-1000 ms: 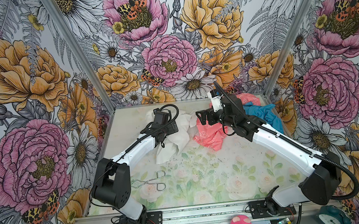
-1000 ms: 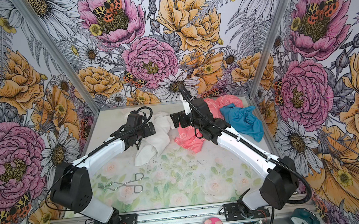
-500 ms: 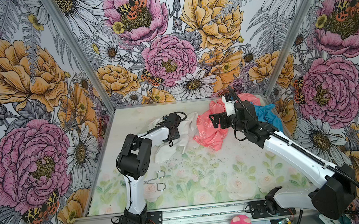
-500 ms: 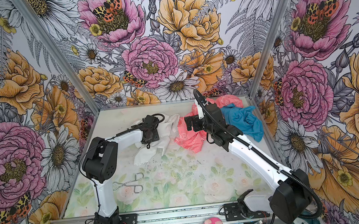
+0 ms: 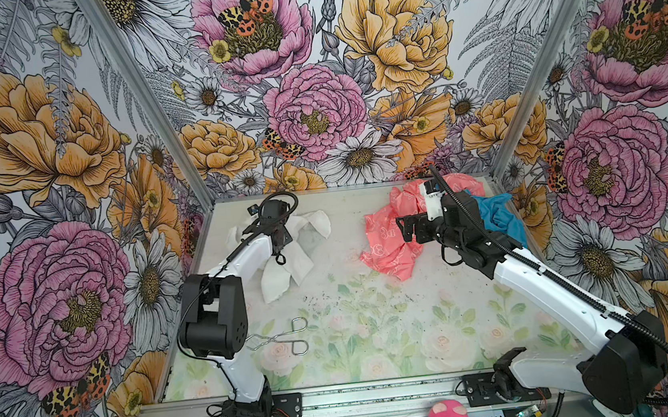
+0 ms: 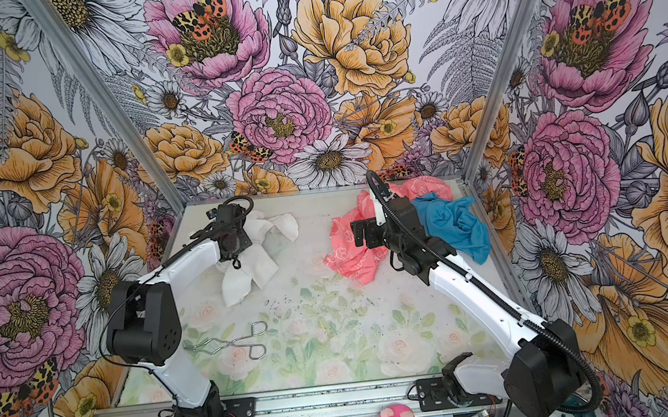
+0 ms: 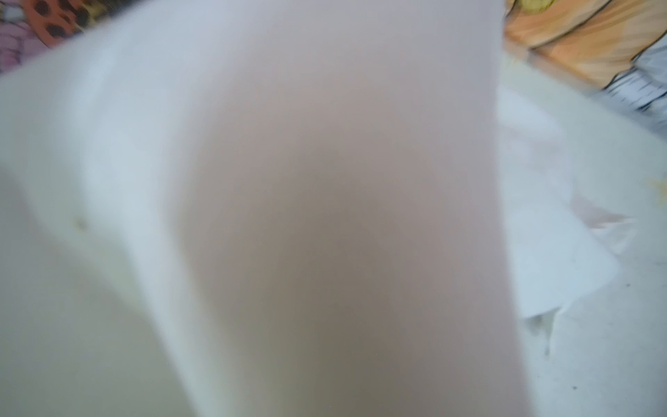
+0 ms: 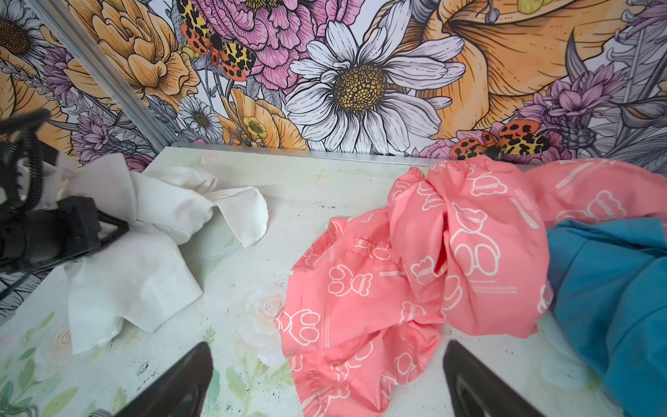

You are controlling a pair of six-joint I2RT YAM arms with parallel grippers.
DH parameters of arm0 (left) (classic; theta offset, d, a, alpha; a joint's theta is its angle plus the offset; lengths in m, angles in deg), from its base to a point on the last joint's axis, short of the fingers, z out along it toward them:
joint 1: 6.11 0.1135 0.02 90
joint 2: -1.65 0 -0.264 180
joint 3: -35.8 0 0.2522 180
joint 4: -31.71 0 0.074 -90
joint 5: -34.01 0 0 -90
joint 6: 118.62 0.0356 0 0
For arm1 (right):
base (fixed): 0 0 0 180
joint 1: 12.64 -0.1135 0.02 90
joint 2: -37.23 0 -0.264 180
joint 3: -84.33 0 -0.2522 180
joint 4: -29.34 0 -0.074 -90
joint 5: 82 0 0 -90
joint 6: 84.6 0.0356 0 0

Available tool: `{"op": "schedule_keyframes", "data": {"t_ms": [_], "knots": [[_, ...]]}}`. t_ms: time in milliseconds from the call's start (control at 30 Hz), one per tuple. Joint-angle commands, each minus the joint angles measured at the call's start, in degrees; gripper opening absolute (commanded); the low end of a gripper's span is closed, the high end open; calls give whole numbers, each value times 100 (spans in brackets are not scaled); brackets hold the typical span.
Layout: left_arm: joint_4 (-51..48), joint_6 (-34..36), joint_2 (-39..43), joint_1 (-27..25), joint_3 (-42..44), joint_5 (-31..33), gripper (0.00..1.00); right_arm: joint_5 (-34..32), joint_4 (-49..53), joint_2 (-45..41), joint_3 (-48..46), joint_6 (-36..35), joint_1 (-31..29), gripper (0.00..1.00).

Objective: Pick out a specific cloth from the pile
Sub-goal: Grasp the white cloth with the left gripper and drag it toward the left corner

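Since a second ago the white cloth [image 5: 284, 275] has gone from lying right against the pink one near the middle to sitting over at the back left of the table [image 5: 378, 339]. The right arm has also backed off toward its own side.

Left gripper [image 5: 278, 246] is clenched now, down on top of the white cloth, with the fabric bunched up toward it. The exact pinch spot is hidden under the gripper body. In the left wrist view the white cloth [image 7: 325, 216] is blurry and fills nearly the whole picture, so it's right up against the lens. In both top views the cloth is crumpled, with one flap pointing toward the pink cloth and a couple of folds trailing toward the front.

What's left of the pile [image 8: 505, 234] is at the back right: pink cloth [image 5: 386, 250] with the white outline print, and blue cloth [image 5: 496, 215] tucked against its right side. There's a clear strip of bare table between the white cloth and the pink one, so they're well apart.

Right gripper [image 8: 325, 379] hangs over the near edge of the pink cloth with its jaws spread wide and nothing between them.

Metal tongs [image 5: 282, 337] lie flat near the front left, beside the left arm's base joint.
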Motion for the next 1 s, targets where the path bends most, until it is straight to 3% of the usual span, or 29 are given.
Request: {"op": "schedule_keyframes", "data": {"t_ms": [0,300,733,967], "knots": [[152,304,531,112,-155,657,0,14,-171,-184,-39,71,42,100],[151,519,597,365,-534,879,0,132,-249,-220,-137,124,67,100],[220,47,-1486,656,-630,181,0,5,-256,-698,-603,2,111,100],[231,-211,-2012,786,-628,-346,5,-8,-249,-846,-788,4,200,99]]}}
